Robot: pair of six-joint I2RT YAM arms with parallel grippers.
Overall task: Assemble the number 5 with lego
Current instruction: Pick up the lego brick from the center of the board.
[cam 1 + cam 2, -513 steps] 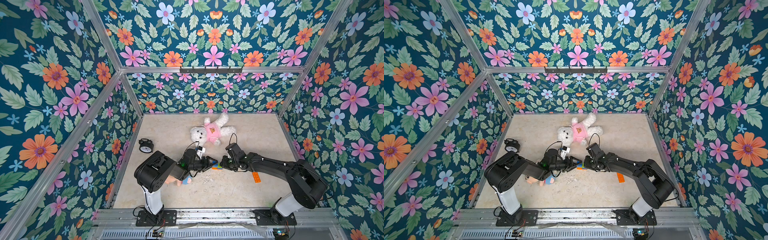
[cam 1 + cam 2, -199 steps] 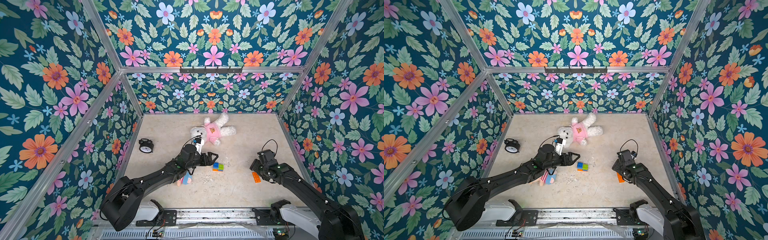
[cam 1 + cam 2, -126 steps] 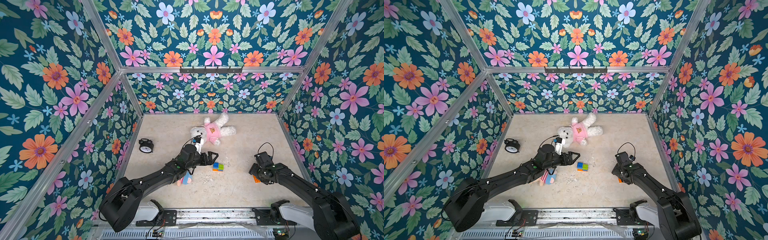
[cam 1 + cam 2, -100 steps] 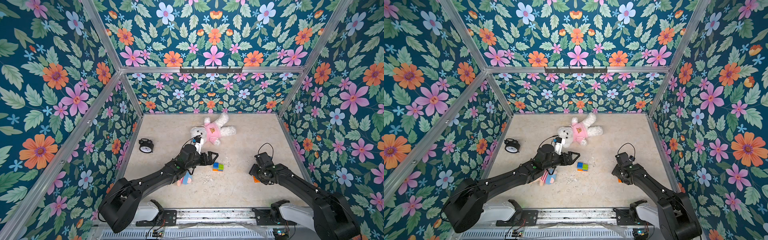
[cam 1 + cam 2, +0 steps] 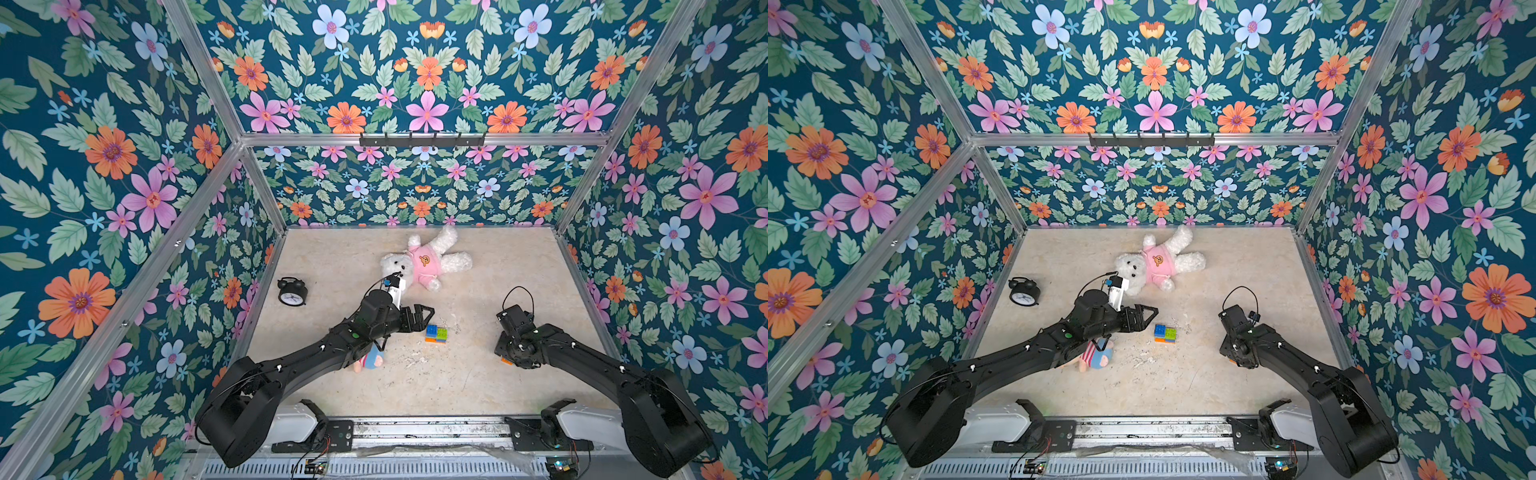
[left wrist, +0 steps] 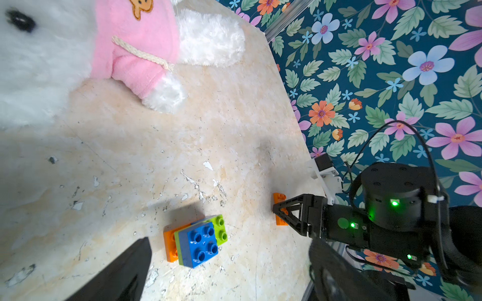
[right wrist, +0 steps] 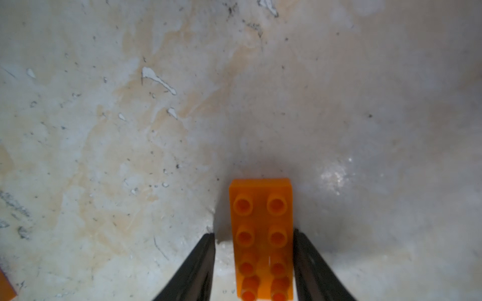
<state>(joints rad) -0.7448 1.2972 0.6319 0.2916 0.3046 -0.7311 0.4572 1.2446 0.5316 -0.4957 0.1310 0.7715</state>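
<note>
A joined stack of lego [image 5: 436, 333] [image 5: 1165, 333], orange below, lime green in the middle and a blue square on top [image 6: 195, 241], rests on the floor. My left gripper [image 5: 424, 320] [image 6: 232, 250] hovers just left of the stack, open and empty. A loose long orange brick [image 7: 262, 234] [image 6: 279, 198] lies flat near the right wall. My right gripper [image 7: 254, 234] straddles it from above. One of the fingers [image 7: 305, 255] touches the brick's side, while a small gap shows on the opposite side. In both top views the right wrist hides nearly all of that brick.
A white teddy in a pink shirt [image 5: 424, 262] lies at the back centre. A black alarm clock [image 5: 292, 293] stands by the left wall. A small striped plush doll [image 5: 370, 359] lies under my left arm. The floral right wall [image 5: 598, 316] is close to my right gripper.
My right gripper has come down over the loose orange brick and its jaws have narrowed around it. The left gripper opened slightly wider and has stayed beside the stack.
</note>
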